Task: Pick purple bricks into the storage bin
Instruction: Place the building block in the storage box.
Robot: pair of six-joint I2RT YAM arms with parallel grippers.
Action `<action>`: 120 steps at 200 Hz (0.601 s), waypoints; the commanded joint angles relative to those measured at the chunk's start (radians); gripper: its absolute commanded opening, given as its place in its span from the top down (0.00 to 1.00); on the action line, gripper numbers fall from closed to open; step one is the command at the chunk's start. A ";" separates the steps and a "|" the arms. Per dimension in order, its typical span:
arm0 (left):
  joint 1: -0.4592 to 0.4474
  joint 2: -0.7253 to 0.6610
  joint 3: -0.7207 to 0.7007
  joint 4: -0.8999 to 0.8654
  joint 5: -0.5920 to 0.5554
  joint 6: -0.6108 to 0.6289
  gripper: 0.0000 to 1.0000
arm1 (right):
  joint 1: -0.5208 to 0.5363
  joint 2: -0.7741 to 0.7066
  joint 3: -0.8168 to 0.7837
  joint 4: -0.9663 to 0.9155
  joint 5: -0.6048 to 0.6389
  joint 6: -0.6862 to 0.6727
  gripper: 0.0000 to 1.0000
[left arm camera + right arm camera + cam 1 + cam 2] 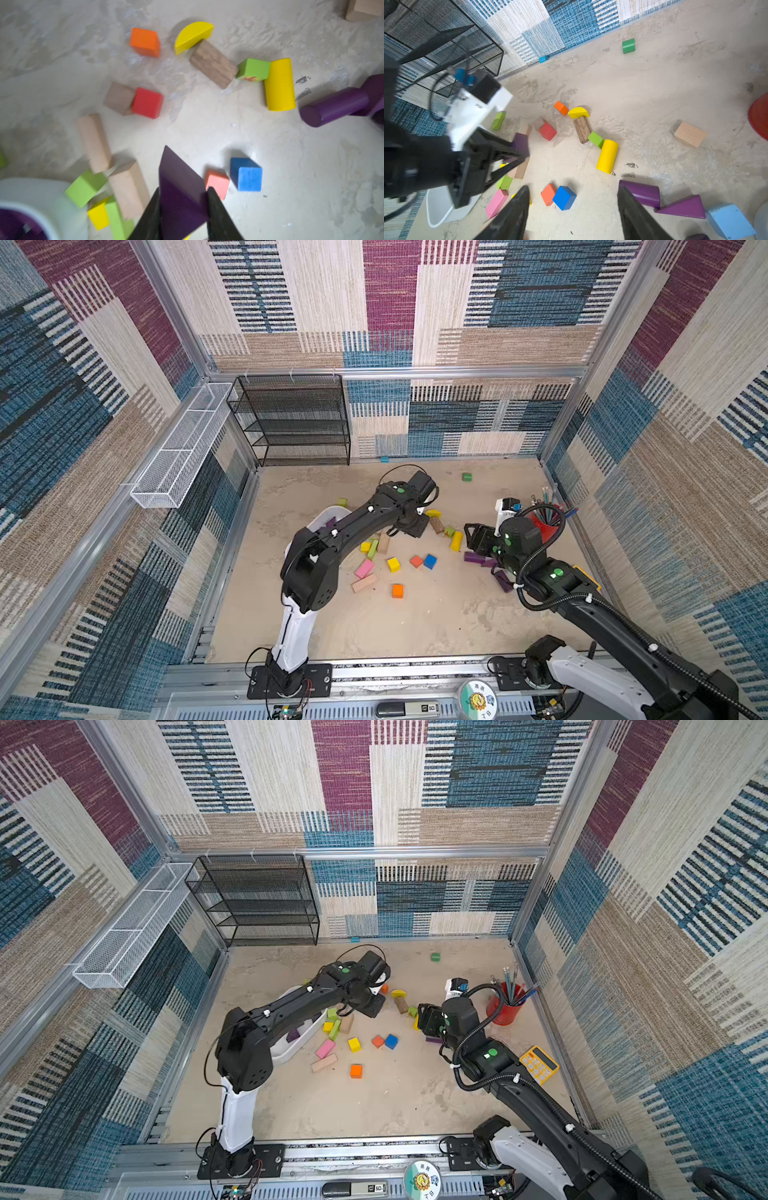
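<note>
The left tool (184, 189) is clamped on a purple triangular wedge (178, 172). It grips the wide end, and the pointed tip juts out past the fingertips above the table (270, 145). The storage bin (31, 193) sits at the lower left of the left wrist view, near the wedge but not under it.

3 things could go wrong from here.
- The wedge could swivel or slip, since the hold sits at 1 end and much of the brick hangs free.
- A release short of the rim would drop it among the green block (85, 187), the yellow block (98, 216) and the plain wooden oblongs crowding the bin's near corner.
- The 2 arms work close together. The right tool (573, 188) hangs with its jaws apart and nothing between them, and the left tool fills the left of the right wrist view, so a reach toward the middle could make them clash.

A purple cylinder (640, 194) and a second purple wedge (683, 207) lie on the table at the lower right of that view, just beside the right tool.

The storage bin already holds purple. 1 purple brick (293, 1034) shows in a top view, but the left arm hides most of the bin, so the count cannot be told. The red pencil cup (505, 1011) holds pencils and pens upright. Nothing shows in the white wire-mesh basket (178, 456) or the black mesh shelf rack (295, 423).
</note>
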 commanded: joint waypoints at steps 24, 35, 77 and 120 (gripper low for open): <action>0.137 -0.245 -0.246 0.017 0.006 -0.081 0.69 | 0.001 0.096 0.007 0.092 -0.070 -0.053 0.33; 0.182 -0.292 -0.302 0.022 0.008 -0.099 0.69 | 0.001 0.129 0.012 0.102 -0.088 -0.064 0.33; 0.328 -0.396 -0.448 0.030 -0.026 -0.138 0.68 | 0.002 0.249 0.011 0.131 -0.136 -0.089 0.34; 0.441 -0.421 -0.561 0.098 -0.080 -0.191 0.67 | 0.001 0.301 0.012 0.137 -0.146 -0.096 0.33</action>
